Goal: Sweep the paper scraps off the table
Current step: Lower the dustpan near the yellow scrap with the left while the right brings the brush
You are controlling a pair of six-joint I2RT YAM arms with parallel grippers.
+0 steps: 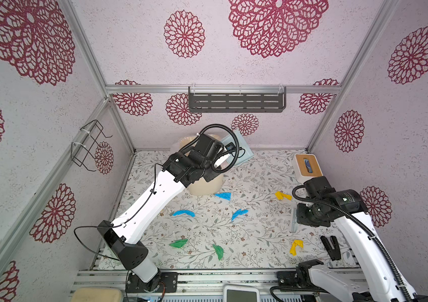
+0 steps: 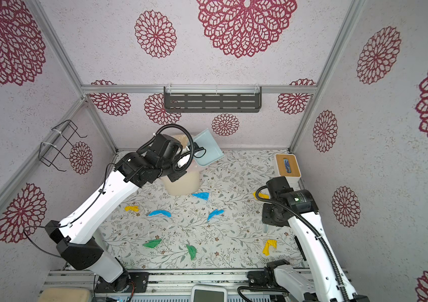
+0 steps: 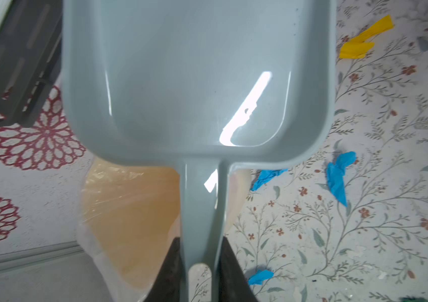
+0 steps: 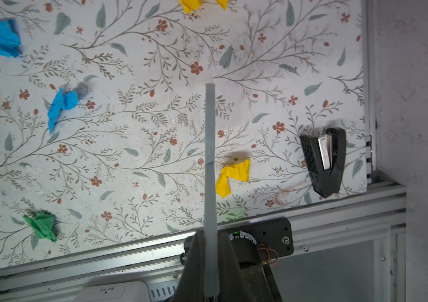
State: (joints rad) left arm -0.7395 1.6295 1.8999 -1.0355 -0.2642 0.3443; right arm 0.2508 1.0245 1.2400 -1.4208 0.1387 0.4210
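Paper scraps lie spread over the table [image 1: 260, 230]. Blue ones [image 1: 223, 196] [image 1: 184, 213] [image 1: 239, 214] lie mid-table, yellow ones [image 1: 283, 195] [image 1: 296, 247] on the right, green ones [image 1: 178, 243] [image 1: 218, 251] near the front. Another yellow scrap [image 2: 131, 208] lies beside the left arm. My left gripper [image 3: 199, 251] is shut on the handle of a pale blue dustpan [image 3: 194, 78], raised at the back over a beige lined bin [image 1: 205, 187]; the pan looks empty. My right gripper [image 4: 210, 245] is shut on a thin grey flat tool [image 4: 209, 157], seen edge-on, above the table's right side.
A white tissue box with a wooden lid [image 1: 308, 164] stands at the back right. A black stapler [image 1: 331, 247] lies near the front right corner. A dark shelf [image 1: 236, 100] hangs on the back wall and a wire rack [image 1: 90, 146] on the left wall.
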